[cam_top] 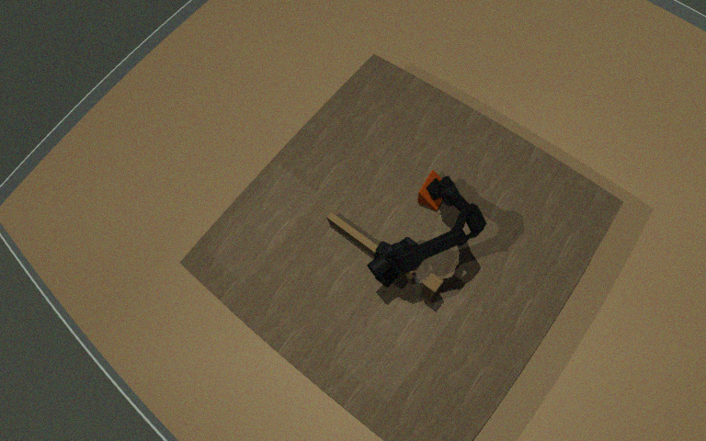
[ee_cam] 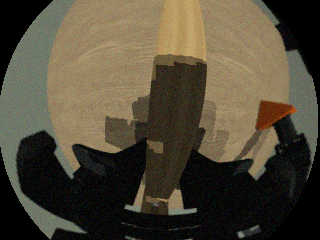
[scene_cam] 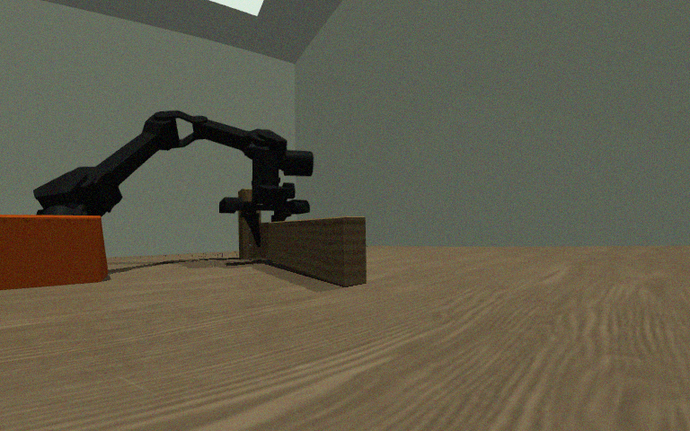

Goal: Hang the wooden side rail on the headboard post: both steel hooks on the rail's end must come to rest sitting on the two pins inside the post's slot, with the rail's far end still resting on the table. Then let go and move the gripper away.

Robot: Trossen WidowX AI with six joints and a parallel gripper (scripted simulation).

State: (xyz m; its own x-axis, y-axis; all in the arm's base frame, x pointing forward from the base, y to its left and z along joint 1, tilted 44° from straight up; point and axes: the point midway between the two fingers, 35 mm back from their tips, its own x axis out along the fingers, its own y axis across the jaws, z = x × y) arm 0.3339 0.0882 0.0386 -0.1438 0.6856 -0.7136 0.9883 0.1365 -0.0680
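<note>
The wooden side rail (cam_top: 353, 233) (scene_cam: 315, 248) (ee_cam: 179, 85) stands on edge, its far end on or very near the table. My gripper (scene_cam: 268, 232) (ee_cam: 163, 139) is shut on the rail near its hook end, one finger on each side. The headboard post (cam_top: 433, 282) (scene_cam: 244, 241) stands upright just beyond that end. In the top view a small gap shows between the arm's outline and the post. The hooks, the slot and the pins cannot be made out, so I cannot tell whether the hooks touch the pins.
An orange block (cam_top: 428, 191) (scene_cam: 50, 249) (ee_cam: 272, 114) sits beside the arm's base. The arm reaches from the base over the wood-grained table (cam_top: 291, 290) (scene_cam: 457, 356) and hides part of the rail in the top view.
</note>
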